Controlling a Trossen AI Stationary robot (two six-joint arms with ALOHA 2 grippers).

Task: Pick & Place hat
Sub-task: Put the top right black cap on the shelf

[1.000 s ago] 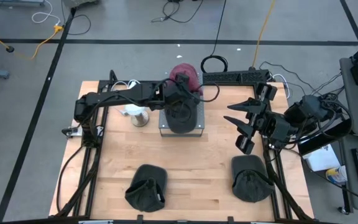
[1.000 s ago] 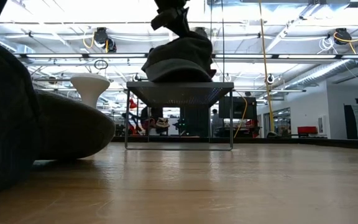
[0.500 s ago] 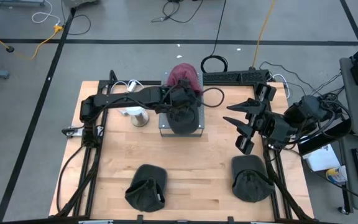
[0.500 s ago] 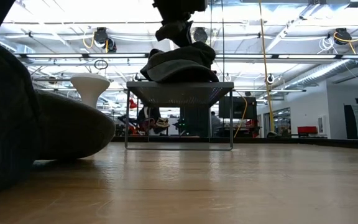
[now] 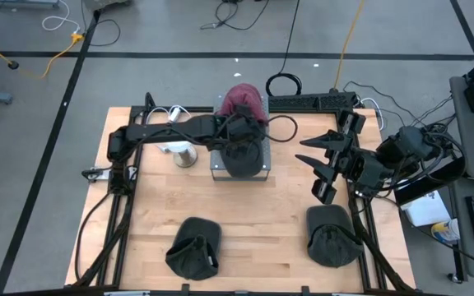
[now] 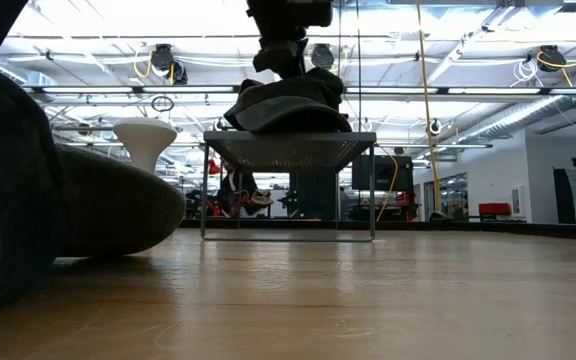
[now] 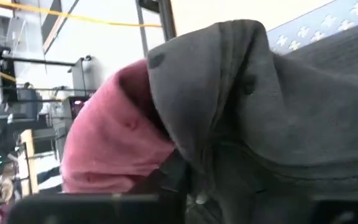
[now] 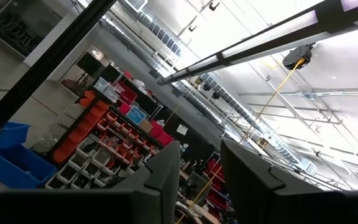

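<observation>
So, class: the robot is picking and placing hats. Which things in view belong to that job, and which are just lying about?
Part of the job:
- dark hat on the mesh stand
- maroon hat
- two dark hats near the front edge
- left claw

Lying about:
- white stand
- power strip
- floor cables

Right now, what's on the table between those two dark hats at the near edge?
Nothing: in the high view, only bare wooden table lies between the left dark hat and the right dark hat.

Left arm extends across the far half of the desk, its left gripper (image 5: 239, 131) lowered (fingers not discernible). Right arm waits at the right edge, raised, its right gripper (image 5: 323, 160) with fingers (image 8: 166, 180) parted.
</observation>
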